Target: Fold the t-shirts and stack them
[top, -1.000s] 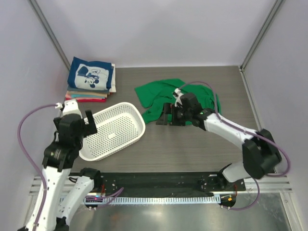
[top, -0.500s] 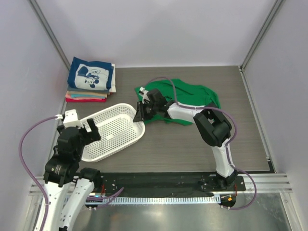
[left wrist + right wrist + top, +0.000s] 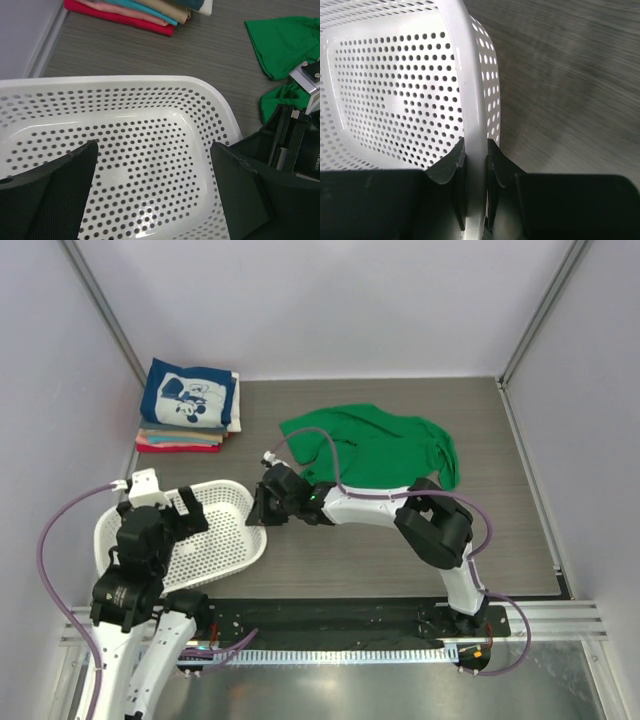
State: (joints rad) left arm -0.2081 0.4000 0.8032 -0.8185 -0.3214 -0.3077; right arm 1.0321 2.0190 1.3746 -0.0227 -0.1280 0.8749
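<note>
A bright green t-shirt (image 3: 385, 445) lies spread and unfolded on the table at the back, its sleeve (image 3: 285, 45) also showing in the left wrist view. Folded t-shirts (image 3: 188, 405) sit stacked at the back left, navy with white print on top; their edges (image 3: 140, 12) show in the left wrist view. My right gripper (image 3: 262, 510) (image 3: 476, 150) is shut on the rim of the white perforated basket (image 3: 235, 535) (image 3: 465, 75), one finger on each side. My left gripper (image 3: 160, 508) (image 3: 154, 147) hangs open over the inside of the basket (image 3: 125, 80), holding nothing.
The basket sits at the near left, under my left arm. The right arm reaches across the table's middle, in front of the green t-shirt. Grey walls close in both sides and the back.
My right gripper left the green t-shirt, swung left, shut on the basket's rim and drew the basket left and nearer. The left arm dropped back slightly, still open.
</note>
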